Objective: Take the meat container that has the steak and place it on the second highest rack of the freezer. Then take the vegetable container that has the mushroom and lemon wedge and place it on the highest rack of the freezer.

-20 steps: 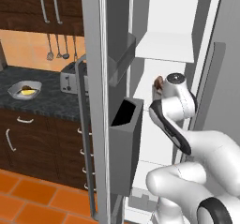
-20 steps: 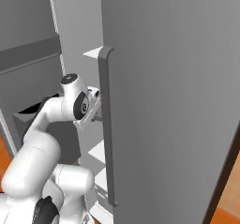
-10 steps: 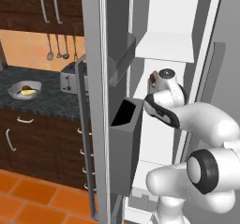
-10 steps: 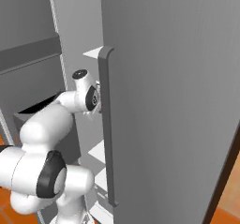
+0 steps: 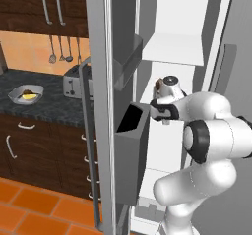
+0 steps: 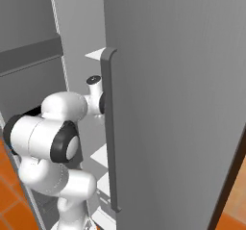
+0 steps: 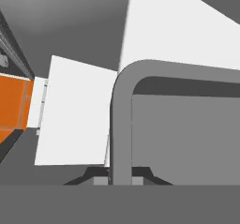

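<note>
Fingers [image 7: 140,174] inside the freezer, not on the long grey handle [image 7: 121,138] of the freezer [image 6: 173,104] door. Steak [image 5: 158,84], seemingly a small brown lump, just beside the wrist inside. Bowl [image 5: 25,94] well apart on the dark counter [image 5: 49,106].

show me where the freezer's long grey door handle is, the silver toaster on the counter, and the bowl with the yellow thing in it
Long grey vertical door handle [image 6: 109,128]: right base view, middle of the bar.
Silver toaster [image 5: 73,84]: left base view, its front face.
Pale grey bowl holding the yellow piece [image 5: 15,92]: left base view, its left rim.
</note>
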Available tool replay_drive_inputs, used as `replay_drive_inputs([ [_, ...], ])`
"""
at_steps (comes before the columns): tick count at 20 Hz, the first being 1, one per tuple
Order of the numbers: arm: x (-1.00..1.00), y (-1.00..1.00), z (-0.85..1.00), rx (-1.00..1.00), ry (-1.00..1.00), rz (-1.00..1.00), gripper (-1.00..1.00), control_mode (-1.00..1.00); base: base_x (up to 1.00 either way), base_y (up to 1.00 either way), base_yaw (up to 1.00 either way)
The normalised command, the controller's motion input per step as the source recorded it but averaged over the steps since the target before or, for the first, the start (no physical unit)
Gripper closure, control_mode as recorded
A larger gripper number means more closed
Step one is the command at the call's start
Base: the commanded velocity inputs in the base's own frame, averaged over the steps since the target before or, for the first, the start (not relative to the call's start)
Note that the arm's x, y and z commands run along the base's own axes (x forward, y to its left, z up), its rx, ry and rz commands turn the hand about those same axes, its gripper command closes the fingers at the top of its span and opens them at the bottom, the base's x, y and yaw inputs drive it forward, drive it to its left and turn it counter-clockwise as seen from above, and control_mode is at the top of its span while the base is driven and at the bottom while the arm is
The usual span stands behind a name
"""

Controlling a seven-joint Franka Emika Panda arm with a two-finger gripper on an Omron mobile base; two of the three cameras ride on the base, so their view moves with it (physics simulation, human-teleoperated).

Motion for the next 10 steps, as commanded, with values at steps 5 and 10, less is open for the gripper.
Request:
replay_drive_inputs([
  [5,0.51,-0.05,-0.08,0.01,0.00,0.00,1.00,-1.00,0.00,0.00,0.00],
  [10,0.38,-0.16,0.00,0.01,0.00,0.00,1.00,-1.00,0.00,0.00,0.00],
])
